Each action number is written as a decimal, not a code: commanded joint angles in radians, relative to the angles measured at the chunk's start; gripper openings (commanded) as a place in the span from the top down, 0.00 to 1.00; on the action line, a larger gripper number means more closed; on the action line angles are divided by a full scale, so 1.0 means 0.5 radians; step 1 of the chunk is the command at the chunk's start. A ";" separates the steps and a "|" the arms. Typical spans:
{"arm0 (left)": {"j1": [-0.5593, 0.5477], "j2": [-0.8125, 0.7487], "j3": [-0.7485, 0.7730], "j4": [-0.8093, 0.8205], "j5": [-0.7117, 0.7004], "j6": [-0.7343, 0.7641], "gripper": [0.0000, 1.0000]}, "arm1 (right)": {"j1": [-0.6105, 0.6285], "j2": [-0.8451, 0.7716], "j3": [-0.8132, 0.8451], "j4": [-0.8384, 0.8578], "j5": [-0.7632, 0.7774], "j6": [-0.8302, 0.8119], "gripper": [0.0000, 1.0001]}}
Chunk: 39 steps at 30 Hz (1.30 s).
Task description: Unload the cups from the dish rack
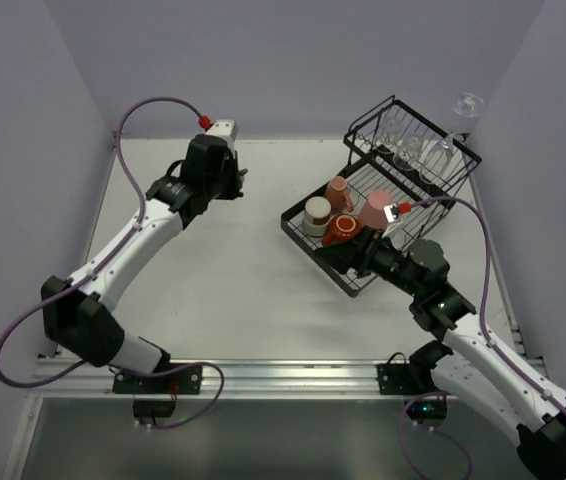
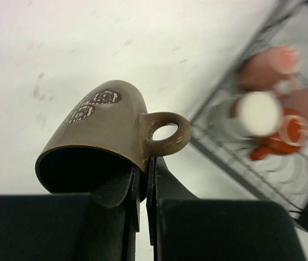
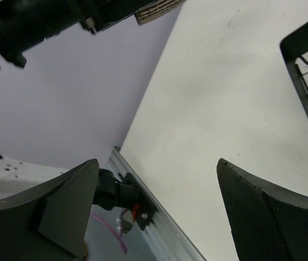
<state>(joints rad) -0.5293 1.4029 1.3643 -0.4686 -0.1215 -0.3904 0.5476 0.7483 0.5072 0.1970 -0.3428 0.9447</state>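
While the dish rack (image 1: 343, 272) is sitting toward the right rear of the white table (image 1: 243, 285), its flat tray is carrying four cups. A cream cup (image 1: 317, 215) is standing at the rack's left edge, with a small pink mug (image 1: 339, 192) just behind it. An orange-red mug (image 1: 342, 231) is lying beside the cream cup, and a tall pink tumbler (image 1: 376, 209) is standing to their right. The raised basket at the rack's far end is holding clear glasses (image 1: 403, 150). A stemmed glass (image 1: 468, 104) is showing at the basket's far right corner, though I cannot tell whether it is inside the basket or behind it.

The dark brown mug (image 2: 105, 122) is out of the rack, well to its left, over bare table. The left gripper (image 2: 146, 169) is clamping the mug's wall right beside the ring handle, one finger inside the mouth and one outside. The mug is showing a glossy brown glaze, a pale swirl pattern on its side and a dark interior. It is not touching the table.

The right gripper (image 3: 156, 168) is hovering at the rack's near end, its fingers spread wide with nothing between them. Open tabletop is lying between the rack and the aluminium rail (image 1: 293, 372) along the near edge. Lilac walls (image 1: 33, 150) are closing in on three sides, nearest on the rack's right.
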 commanded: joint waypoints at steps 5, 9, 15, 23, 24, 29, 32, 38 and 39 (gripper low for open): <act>0.423 0.439 0.238 -0.612 -0.398 0.155 1.00 | 0.006 -0.119 0.081 -0.501 0.063 -0.478 0.05; 0.601 0.654 0.428 -0.731 -0.426 0.143 1.00 | 0.012 -0.104 0.066 -0.489 -0.063 -0.536 0.03; 0.782 0.974 0.872 -1.047 -0.499 0.201 1.00 | 0.028 -0.180 -0.014 -0.501 -0.075 -0.586 0.01; 1.052 1.247 1.134 -1.210 -0.303 0.253 1.00 | 0.058 -0.245 -0.033 -0.541 -0.097 -0.610 0.01; 1.062 1.259 1.140 -1.213 -0.297 0.256 1.00 | 0.061 -0.242 -0.033 -0.547 -0.097 -0.622 0.01; 1.224 1.333 1.168 -1.167 -0.132 0.256 1.00 | 0.083 -0.233 -0.036 -0.557 -0.085 -0.629 0.01; 1.249 1.379 1.177 -1.140 -0.067 0.272 1.00 | 0.101 -0.217 -0.039 -0.554 -0.072 -0.625 0.01; 1.286 1.486 1.186 -1.118 -0.049 0.305 0.98 | 0.141 -0.187 -0.048 -0.538 -0.057 -0.610 0.01; 1.298 1.502 1.189 -1.121 -0.033 0.308 0.97 | 0.144 -0.187 -0.048 -0.541 -0.051 -0.607 0.01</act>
<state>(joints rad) 0.1043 2.1426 1.9060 -1.0363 -0.1684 -0.2745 0.6090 0.6544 0.4873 -0.0872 -0.3653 0.6506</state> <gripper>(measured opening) 0.079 0.989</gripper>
